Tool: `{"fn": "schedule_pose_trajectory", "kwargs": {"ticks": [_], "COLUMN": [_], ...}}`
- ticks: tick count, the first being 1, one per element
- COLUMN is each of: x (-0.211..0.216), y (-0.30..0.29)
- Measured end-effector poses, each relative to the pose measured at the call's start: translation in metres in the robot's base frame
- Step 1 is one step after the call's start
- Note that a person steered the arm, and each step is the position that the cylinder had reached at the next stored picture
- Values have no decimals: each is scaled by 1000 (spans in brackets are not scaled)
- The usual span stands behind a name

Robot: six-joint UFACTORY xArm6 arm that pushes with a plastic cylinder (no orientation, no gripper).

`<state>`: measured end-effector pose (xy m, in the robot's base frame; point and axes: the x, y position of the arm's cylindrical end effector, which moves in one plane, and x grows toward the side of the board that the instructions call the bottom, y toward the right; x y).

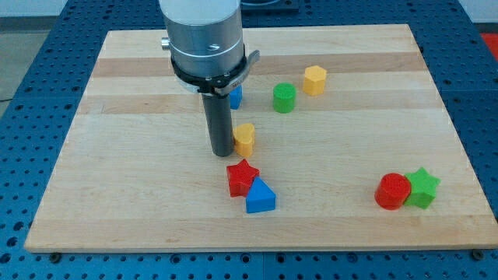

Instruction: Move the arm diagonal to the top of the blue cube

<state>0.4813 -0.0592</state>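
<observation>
The blue cube point(236, 96) sits at the upper middle of the wooden board point(117, 155), mostly hidden behind my arm; only its right edge shows. My tip point(221, 152) rests on the board below the cube, just left of a yellow block point(245, 138) and above a red star point(241, 177). A blue triangular block point(260, 197) lies against the red star's lower right.
A green cylinder point(284, 97) and a yellow hexagonal block point(314, 79) lie right of the blue cube. A red cylinder point(392, 191) and a green star point(422, 187) touch at the lower right. The arm's grey body point(204, 39) hides the board's top middle.
</observation>
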Motion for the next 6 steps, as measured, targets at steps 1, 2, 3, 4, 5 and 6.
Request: {"fn": "schedule_pose_trajectory", "kwargs": {"ticks": [1, 2, 3, 4, 5, 6], "x": [-40, -109, -158, -158, -156, -142], "y": [-23, -51, -23, 34, 31, 21]}}
